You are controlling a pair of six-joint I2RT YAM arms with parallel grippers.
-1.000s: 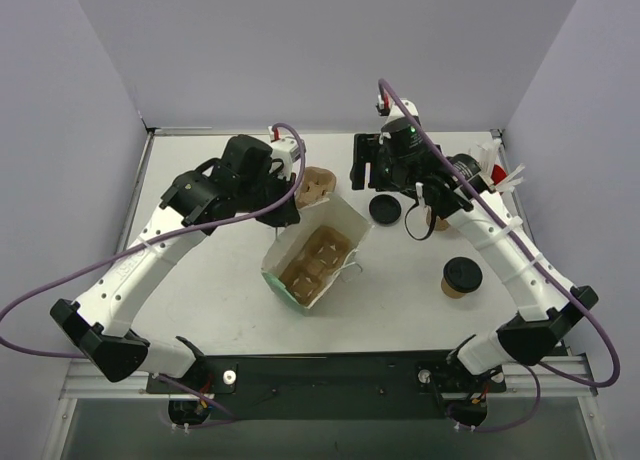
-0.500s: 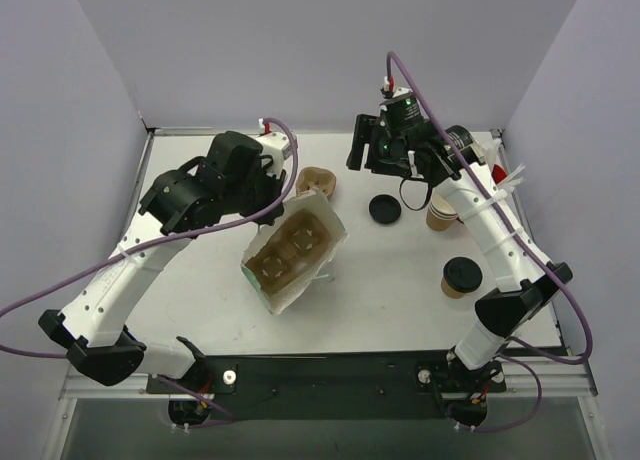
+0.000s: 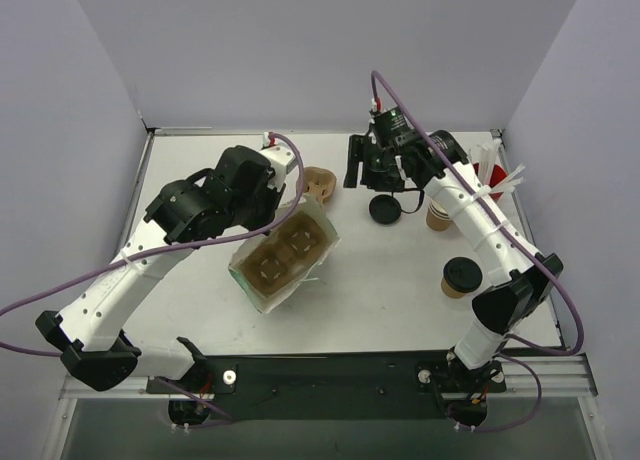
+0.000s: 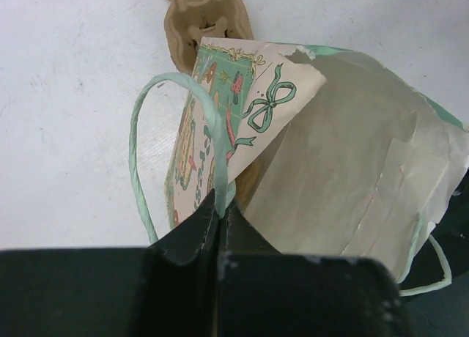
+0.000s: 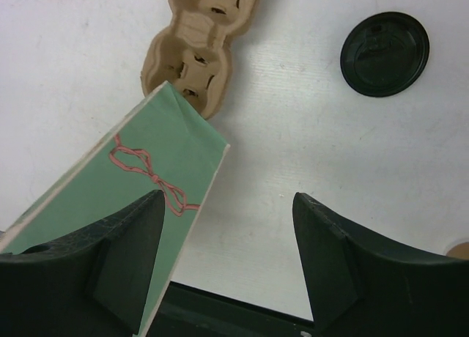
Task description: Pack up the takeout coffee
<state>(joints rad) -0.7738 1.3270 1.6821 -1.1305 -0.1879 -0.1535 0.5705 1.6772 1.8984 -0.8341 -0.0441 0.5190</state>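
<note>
Overhead view first: the left gripper point(image 3: 296, 208) sits just left of centre, clamped tight on the top edge of a green paper gift bag point(image 3: 322, 242). The bag hangs tilted with its mouth facing up, and a brown moulded tray point(image 3: 283, 257) with round wells lies inside it. A second pulp carrier point(image 3: 320, 183) lies on the white table point(image 3: 400, 290) just above the bag. The right gripper point(image 3: 362, 173) hovers right of that carrier, jaws well apart and empty. A black lid point(image 3: 383, 209) lies flat just below and to the right of it. A stack of paper cups stands at right of centre, partly hidden by the right arm and well apart from the bag. The lidded takeout coffee stands lower right, and a red cup point(image 3: 497, 177) of white sticks is at the right edge

Left wrist view: the black fingers point(image 4: 209, 220) meet at lower centre, pinching the printed bag wall together with its green handle point(image 4: 139, 146). The pale inside of the bag fills the right half, and the loose carrier shows at the top

Right wrist view: both fingers point(image 5: 124, 256) stand wide with the edge of the bag and table between them. The bag's green side with a red bow is at lower left, the carrier at upper left and the lid at upper right
</note>
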